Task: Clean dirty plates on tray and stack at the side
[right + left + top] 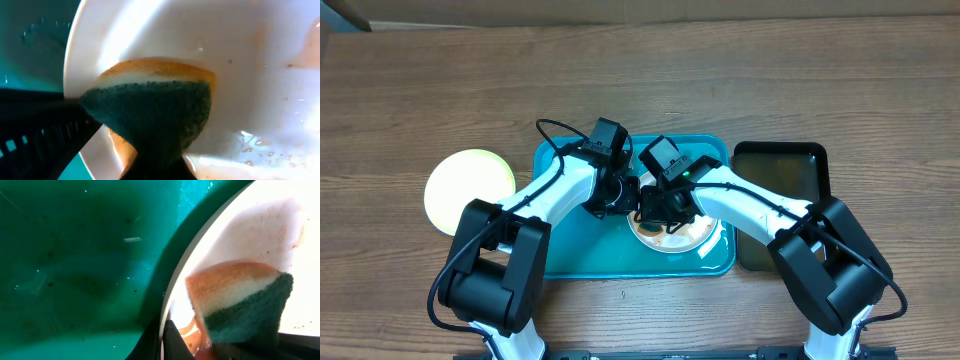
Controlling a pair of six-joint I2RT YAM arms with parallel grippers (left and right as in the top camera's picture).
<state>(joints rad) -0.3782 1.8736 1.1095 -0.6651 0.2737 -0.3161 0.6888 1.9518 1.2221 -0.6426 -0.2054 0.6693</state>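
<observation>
Both arms are reaching forward from the robot's base and bending inward at the elbows, so the two wrists are coming together in the middle. The left gripper is pointing down and toward the right, with its jaws standing closed. Two dark fingertips are showing at the bottom of its wrist view. The right gripper is pointing down just beside the left one, nearly touching it. Its jaws are pinching a sponge between them.
</observation>
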